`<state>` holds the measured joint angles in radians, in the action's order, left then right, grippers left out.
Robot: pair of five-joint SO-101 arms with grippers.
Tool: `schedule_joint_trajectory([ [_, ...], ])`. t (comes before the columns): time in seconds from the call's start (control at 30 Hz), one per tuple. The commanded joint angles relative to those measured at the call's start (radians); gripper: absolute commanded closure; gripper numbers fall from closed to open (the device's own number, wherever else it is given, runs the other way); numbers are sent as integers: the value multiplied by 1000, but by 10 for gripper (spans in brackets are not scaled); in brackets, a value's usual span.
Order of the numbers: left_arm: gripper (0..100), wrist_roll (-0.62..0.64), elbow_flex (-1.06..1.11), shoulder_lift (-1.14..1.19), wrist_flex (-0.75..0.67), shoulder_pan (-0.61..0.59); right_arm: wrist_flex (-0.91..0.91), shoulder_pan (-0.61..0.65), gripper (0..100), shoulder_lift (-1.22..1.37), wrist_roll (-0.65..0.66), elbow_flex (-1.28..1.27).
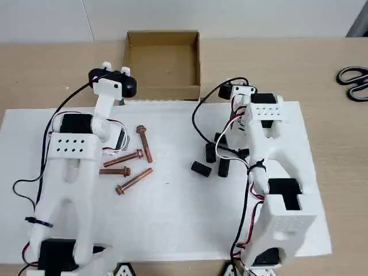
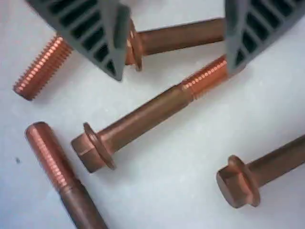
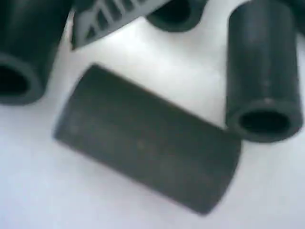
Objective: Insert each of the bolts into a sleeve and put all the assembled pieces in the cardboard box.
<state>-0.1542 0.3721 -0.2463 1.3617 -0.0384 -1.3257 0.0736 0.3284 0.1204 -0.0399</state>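
Observation:
Five copper bolts lie on the white sheet: one upright in the picture, the others fanned below it. My left gripper hangs open low over them, its dark fingers on either side of one bolt's shank and near another bolt's threaded end. Several black sleeves lie mid-sheet under my right arm. My right gripper is close above a sleeve lying on its side, with another sleeve beside it.
The open cardboard box stands at the back, beyond the sheet's far edge, with nothing in it. Scissors lie at the far right of the wooden table. The front half of the white sheet is bare between the two arm bases.

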Motion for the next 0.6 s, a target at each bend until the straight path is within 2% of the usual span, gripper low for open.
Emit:
schedule_joint_trajectory([
  [0.0,863,3,-2,-2,-20,2,38,2,876,5,-8,35],
  [0.27,863,-3,28,-2,-23,0,48,1,878,38,-2,35],
  [0.33,863,-3,30,-2,-35,0,48,2,903,39,-2,35],
  [0.43,863,-3,33,-2,-43,0,45,2,995,35,0,37],
  [0.57,864,-3,33,-2,-38,2,21,-7,995,31,0,37],
])
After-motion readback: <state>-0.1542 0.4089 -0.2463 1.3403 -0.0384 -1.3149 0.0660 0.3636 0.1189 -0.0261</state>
